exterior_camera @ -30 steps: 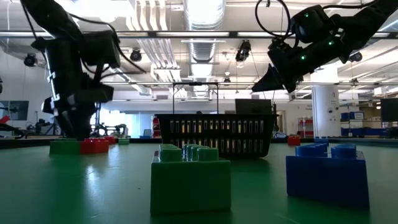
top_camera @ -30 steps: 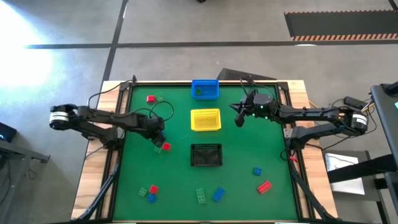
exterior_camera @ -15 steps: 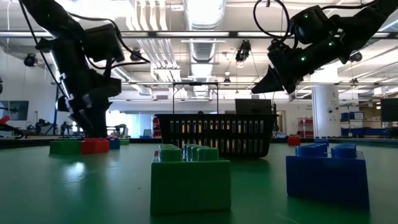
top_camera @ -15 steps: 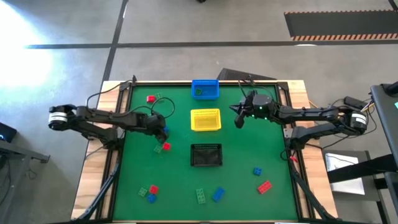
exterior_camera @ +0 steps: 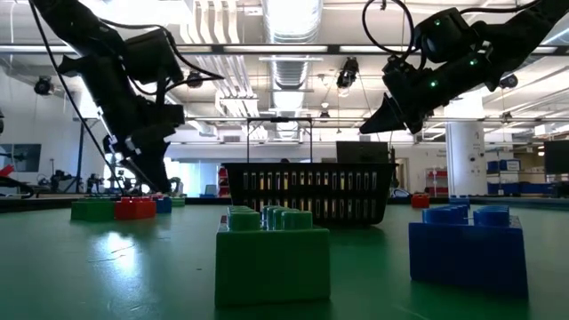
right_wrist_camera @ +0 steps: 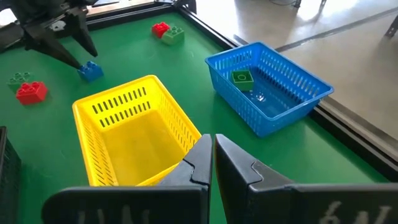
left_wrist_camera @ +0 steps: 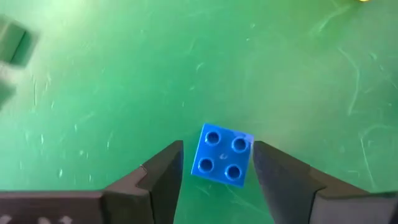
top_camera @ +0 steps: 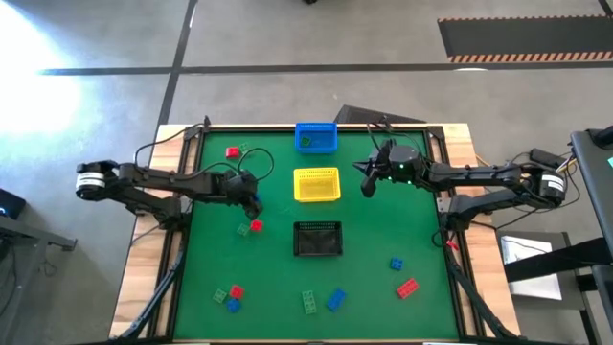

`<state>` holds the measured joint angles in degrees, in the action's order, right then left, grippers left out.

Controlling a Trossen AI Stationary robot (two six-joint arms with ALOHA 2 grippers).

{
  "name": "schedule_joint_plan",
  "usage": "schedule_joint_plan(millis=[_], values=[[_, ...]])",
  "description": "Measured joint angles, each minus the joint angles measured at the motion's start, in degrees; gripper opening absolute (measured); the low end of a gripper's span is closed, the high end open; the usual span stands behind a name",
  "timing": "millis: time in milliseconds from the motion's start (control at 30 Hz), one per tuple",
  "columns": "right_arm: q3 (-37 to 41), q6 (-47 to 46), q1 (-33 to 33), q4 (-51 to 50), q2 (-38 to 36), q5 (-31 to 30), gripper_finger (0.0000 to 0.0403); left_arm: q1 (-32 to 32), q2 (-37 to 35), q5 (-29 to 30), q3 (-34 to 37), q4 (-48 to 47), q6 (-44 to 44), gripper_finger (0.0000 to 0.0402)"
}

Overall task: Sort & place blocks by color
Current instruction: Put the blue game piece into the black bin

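Left wrist view: fingers (left_wrist_camera: 217,168) straddle blue block (left_wrist_camera: 222,155).

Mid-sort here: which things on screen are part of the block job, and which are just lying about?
Job:
- blue block between the open left gripper's fingers
- red block and green block nearby
- blue basket, yellow basket, black basket
- right gripper, shut, waiting by the yellow basket

Lying about:
- striped floor mat
- dark tape lines on the floor
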<state>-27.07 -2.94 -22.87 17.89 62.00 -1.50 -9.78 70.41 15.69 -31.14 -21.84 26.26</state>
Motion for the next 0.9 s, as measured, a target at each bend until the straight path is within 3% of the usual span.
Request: schedule_joint_plan(millis=[233, 367, 500, 767, 900], values=[[0.0, 0.0, 0.0, 0.0, 0.0, 0.0, 0.0009, 0.0, 2.1, -0.7, 0.3, 2.4, -5.1, 0.0241], [0.0, 0.0, 0.0, -0.1, 0.0, 0.0, 0.0009, 0.0, 3.4, -2.7, 0.4, 2.7, -6.5, 0.0244], [0.1, 0.0, 0.0, -0.1, 0.0, 0.0, 0.0009, 0.1, 4.4, -4.4, 0.7, 2.8, -9.2, 0.0221], [0.8, 0.0, 0.0, -0.1, 0.0, 0.0, 0.0009, 0.1, 4.7, -5.4, 2.3, 4.1, -11.2, 0.0128], [1.1, 0.0, 0.0, -0.1, 0.0, 0.0, 0.0009, 0.1, 3.4, -5.0, 2.0, 3.0, -12.4, 0.0123]])
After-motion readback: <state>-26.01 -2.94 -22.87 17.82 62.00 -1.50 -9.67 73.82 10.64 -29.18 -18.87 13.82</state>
